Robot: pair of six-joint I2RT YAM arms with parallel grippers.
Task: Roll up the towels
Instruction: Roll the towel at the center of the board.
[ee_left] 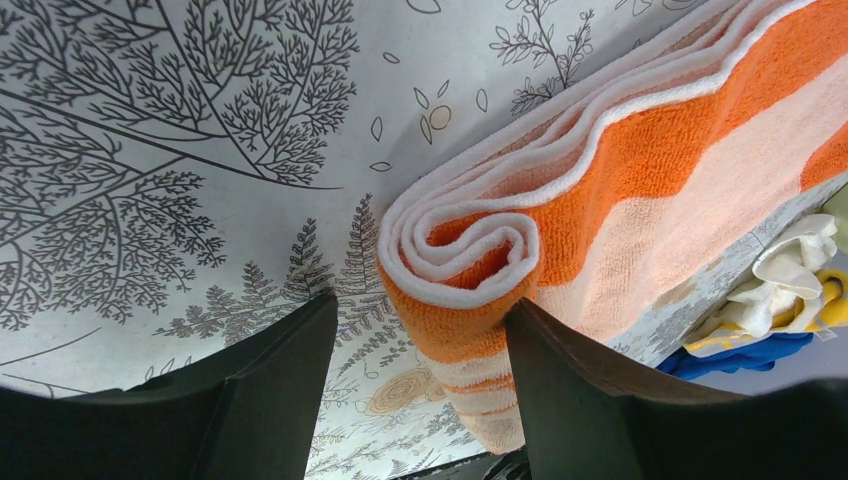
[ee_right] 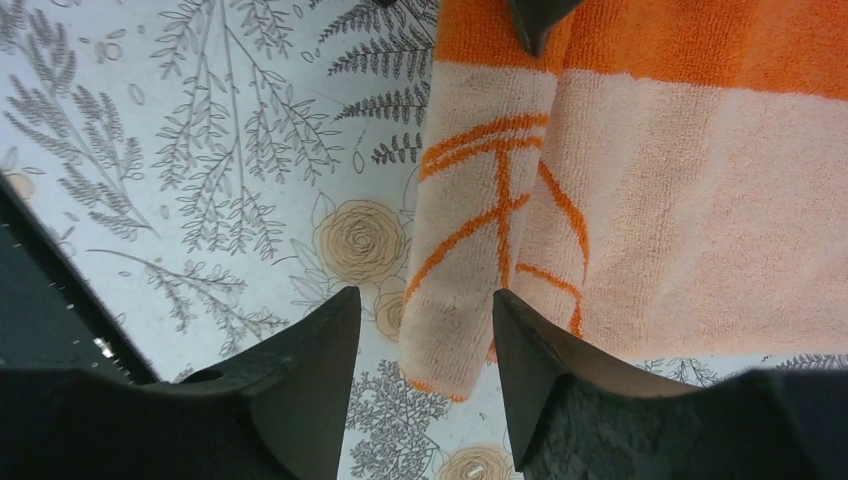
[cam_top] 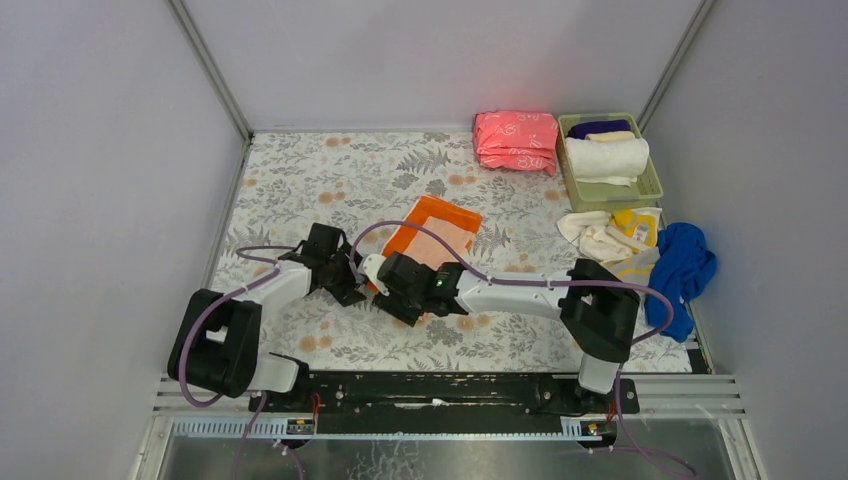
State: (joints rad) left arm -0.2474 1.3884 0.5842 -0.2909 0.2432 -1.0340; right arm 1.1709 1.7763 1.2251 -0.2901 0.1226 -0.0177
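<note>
The orange towel (cam_top: 437, 232) with a pale pattern lies mid-table, its near end wound into a roll (ee_left: 465, 262). My left gripper (cam_top: 350, 283) is open at one end of that roll. In the left wrist view the spiral end sits between the fingers of the left gripper (ee_left: 420, 315), close to the right one, with a gap on the left. My right gripper (cam_top: 398, 300) is open at the other end. In the right wrist view the roll's end (ee_right: 450, 330) lies between the parted fingers of the right gripper (ee_right: 422, 300). Cream and yellow towels (cam_top: 610, 235) and a blue towel (cam_top: 685, 265) lie in a heap at the right.
A folded pink stack (cam_top: 516, 140) sits at the back. Beside it stands a green basket (cam_top: 655, 185) holding a rolled white towel (cam_top: 606, 158) and a dark blue roll (cam_top: 598, 127). Grey walls close in the flower-patterned table on three sides.
</note>
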